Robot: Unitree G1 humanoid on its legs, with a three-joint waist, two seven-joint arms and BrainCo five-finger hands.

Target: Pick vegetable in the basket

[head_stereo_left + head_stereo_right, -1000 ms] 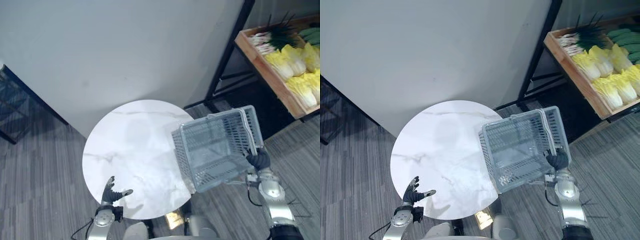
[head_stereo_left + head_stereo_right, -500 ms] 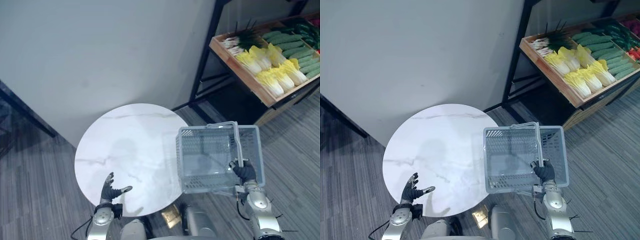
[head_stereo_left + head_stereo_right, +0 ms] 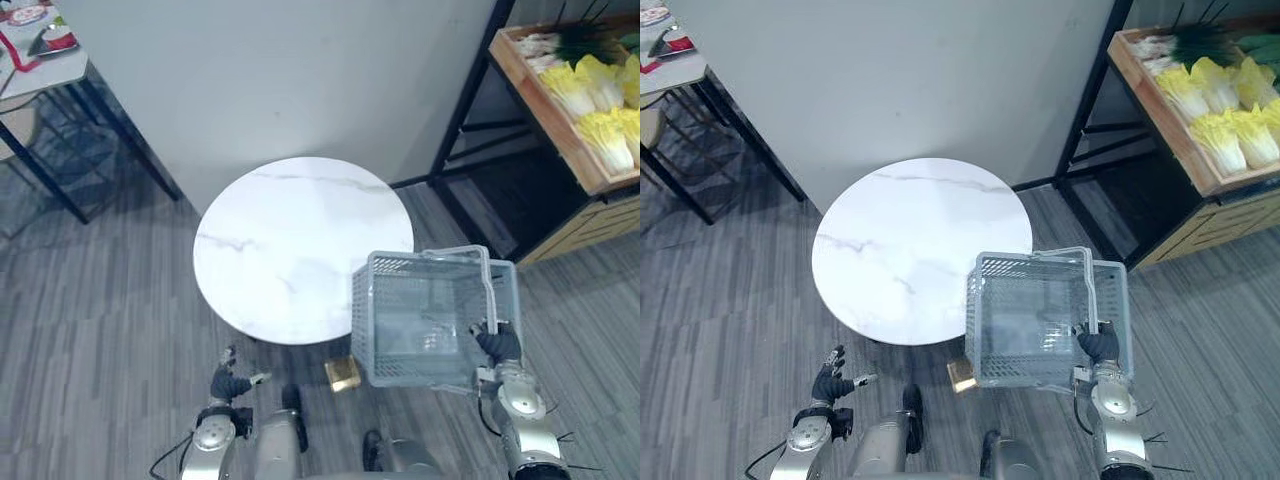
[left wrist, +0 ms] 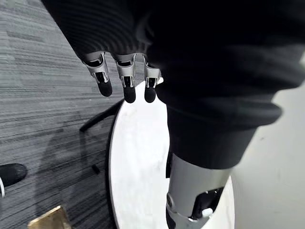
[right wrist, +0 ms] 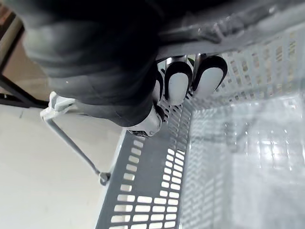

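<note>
Two hands are on record. We find the right hand [image 3: 497, 345] curled round the handle [image 3: 486, 285] of the grey basket [image 3: 420, 320], held clear of the floor [image 3: 100, 330] at the near right edge of the round white table [image 3: 290, 240]. Whether its corner overlaps the tabletop, we cannot tell. The left hand [image 3: 230, 383] sits low, short of the table's near edge, fingers [image 4: 125, 78] straight and holding nothing. The vegetables, yellow-green cabbages [image 3: 600, 100] and green onions [image 3: 575, 30], lie in a wooden crate [image 3: 560, 135] on the black shelf frame [image 3: 466, 100], well apart from the basket. A small gold-coloured metal plate lies on the floor beside the basket.
</note>
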